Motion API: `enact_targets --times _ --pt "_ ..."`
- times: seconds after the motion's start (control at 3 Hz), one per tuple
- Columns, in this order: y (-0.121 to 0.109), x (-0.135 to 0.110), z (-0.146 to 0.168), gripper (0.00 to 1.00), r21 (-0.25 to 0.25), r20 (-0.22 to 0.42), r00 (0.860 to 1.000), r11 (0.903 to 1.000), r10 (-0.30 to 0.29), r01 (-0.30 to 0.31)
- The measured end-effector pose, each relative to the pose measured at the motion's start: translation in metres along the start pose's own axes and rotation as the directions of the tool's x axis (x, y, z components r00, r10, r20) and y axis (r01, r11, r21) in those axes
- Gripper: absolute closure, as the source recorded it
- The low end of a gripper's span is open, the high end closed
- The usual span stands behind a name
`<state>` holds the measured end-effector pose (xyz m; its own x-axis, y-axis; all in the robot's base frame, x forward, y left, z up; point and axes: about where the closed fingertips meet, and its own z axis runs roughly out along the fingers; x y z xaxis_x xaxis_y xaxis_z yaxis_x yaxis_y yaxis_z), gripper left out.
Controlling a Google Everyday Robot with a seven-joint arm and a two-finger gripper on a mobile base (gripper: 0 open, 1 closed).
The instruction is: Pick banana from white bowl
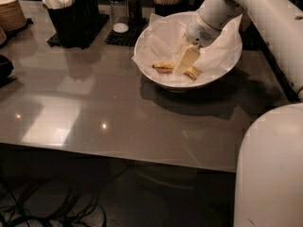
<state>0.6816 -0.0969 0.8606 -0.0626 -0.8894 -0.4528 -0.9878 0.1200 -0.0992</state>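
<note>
One banana lies left-right in white bowl, claw over its middle.

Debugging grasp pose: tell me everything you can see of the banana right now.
The banana is small, slightly curved, and yellow with brown bruising and dark ends. It lies flat, running roughly left to right, on the crinkled white paper that lines the white bowl, near the bowl's centre. Only its two ends show. The gripper comes down from the upper right across its middle and hides that part. Whether the gripper touches it cannot be told.
</note>
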Motion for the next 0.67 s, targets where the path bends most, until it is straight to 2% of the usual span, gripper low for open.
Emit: enact_targets --times 0.67 --pt "-0.0032 0.0169 0.0167 0.4 -0.017 -0.018 0.999 0.9988 0.045 -0.046"
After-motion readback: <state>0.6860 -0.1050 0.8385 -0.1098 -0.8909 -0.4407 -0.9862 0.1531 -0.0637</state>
